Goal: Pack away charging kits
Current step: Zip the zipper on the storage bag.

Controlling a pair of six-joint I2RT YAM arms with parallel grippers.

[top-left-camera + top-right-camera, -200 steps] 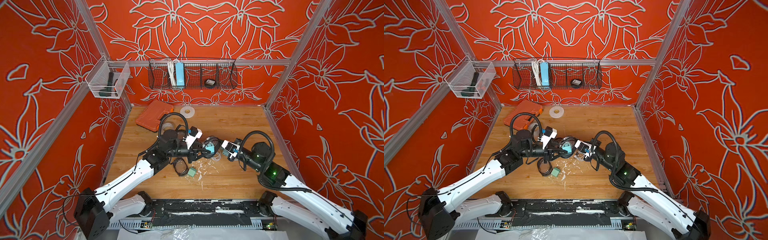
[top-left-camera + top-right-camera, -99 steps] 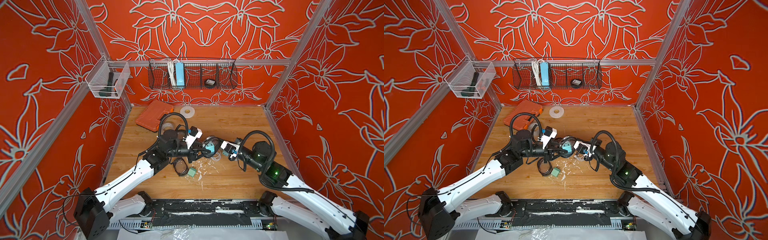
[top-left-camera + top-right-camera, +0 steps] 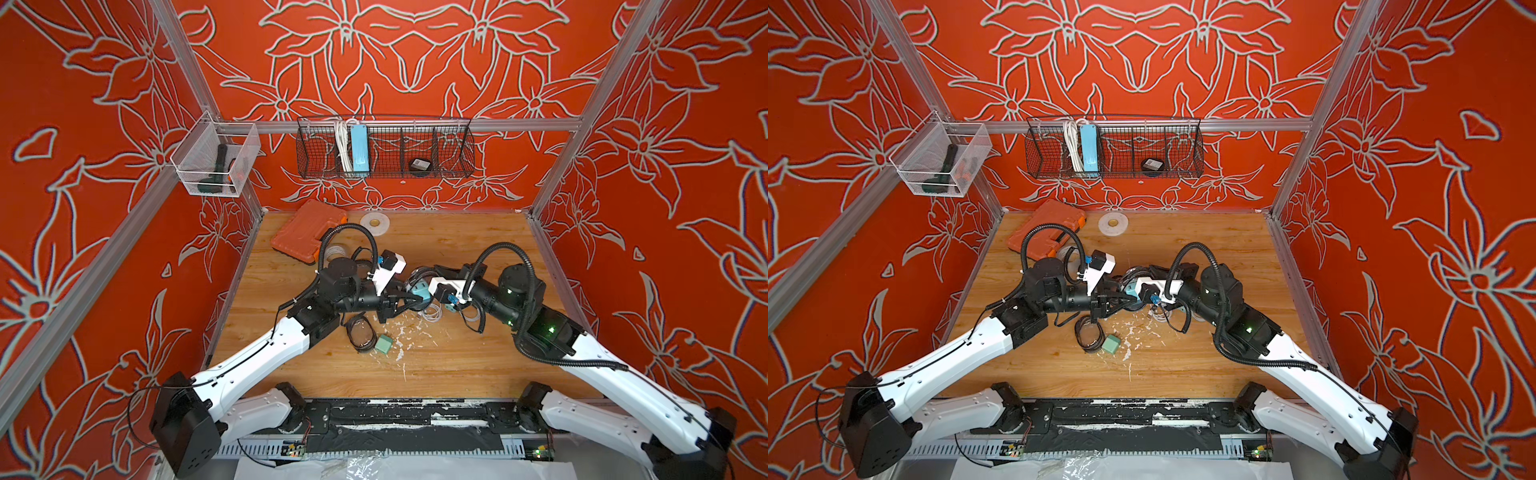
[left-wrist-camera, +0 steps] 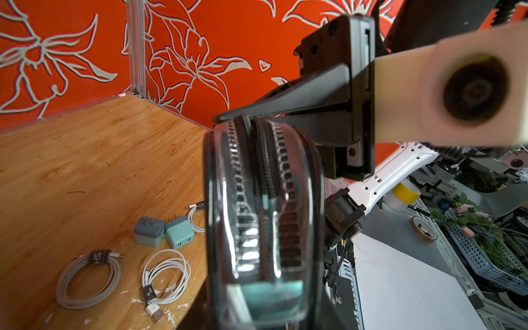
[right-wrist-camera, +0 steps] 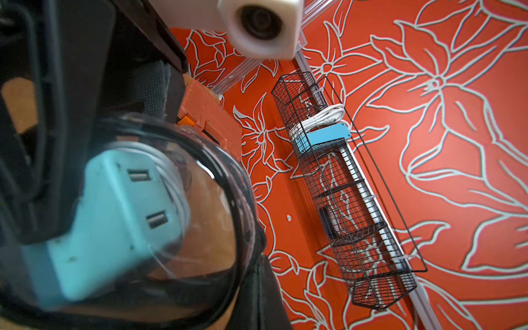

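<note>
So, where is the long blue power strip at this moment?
In a top view the blue power strip stands on end in the black wire basket on the back wall, toward its left end, right beside a bundled white cable.

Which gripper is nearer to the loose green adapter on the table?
Left. The left gripper holds the pouch just behind the green adapter; the right gripper pinches the pouch's zipper edge, farther back.
</note>
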